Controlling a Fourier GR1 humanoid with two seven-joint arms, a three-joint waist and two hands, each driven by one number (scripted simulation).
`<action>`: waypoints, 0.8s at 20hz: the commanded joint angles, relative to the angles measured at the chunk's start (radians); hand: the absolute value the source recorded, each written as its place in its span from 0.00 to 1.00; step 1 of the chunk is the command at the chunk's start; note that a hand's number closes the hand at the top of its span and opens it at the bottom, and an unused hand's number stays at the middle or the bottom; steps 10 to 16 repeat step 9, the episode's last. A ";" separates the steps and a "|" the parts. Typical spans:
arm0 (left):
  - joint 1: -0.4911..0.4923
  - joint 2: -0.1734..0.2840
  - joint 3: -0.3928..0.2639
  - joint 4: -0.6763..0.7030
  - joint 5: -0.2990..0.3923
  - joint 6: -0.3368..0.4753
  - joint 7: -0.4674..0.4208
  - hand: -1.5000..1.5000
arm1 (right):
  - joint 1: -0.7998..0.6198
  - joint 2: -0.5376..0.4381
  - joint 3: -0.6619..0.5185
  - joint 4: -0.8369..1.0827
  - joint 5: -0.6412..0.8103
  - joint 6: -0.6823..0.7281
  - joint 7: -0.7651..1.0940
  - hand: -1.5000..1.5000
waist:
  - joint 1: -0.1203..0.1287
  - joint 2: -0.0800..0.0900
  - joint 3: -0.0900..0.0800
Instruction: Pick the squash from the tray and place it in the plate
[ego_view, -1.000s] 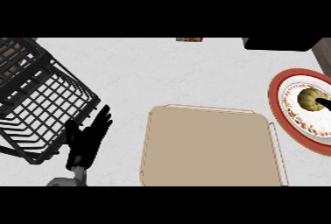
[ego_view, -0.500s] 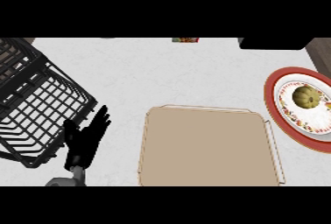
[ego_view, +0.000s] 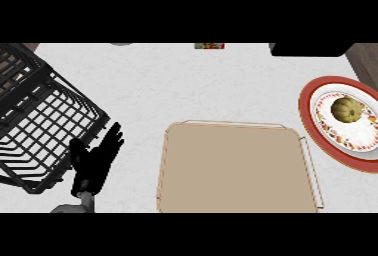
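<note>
A small yellow-green squash (ego_view: 345, 109) lies on the white middle of a red-rimmed plate (ego_view: 311, 118) at the right edge of the counter. The beige tray (ego_view: 232, 170) sits in the lower middle with nothing on it. My left hand (ego_view: 94, 162) rests open at the lower left, fingers pointing up, between the tray and a black wire rack. No hand touches the squash. My right hand does not show.
A black wire dish rack (ego_view: 40, 116) fills the left side, close to my left hand. A dark block (ego_view: 310, 49) stands at the back right and a small coloured item (ego_view: 209, 46) at the back edge. White counter (ego_view: 199, 85) lies between rack and plate.
The view has shifted a little, so plate and squash now sit further left in the picture. The squash went from partly covered to plainly visible. My left hand stayed put.
</note>
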 joint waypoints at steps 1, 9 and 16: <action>0.042 -0.032 -0.040 -0.060 -0.040 0.051 0.039 0.50 | 0.052 -0.021 0.016 0.002 0.018 0.085 -0.112 0.00 | 0.001 -0.003 0.000; 0.006 0.003 0.022 -0.014 0.001 -0.003 0.023 0.50 | 0.121 0.027 0.031 -0.003 0.030 0.032 -0.185 0.00 | -0.008 -0.003 -0.001; 0.006 0.003 0.022 -0.014 0.001 -0.003 0.023 0.50 | 0.121 0.027 0.031 -0.003 0.030 0.032 -0.185 0.00 | -0.008 -0.003 -0.001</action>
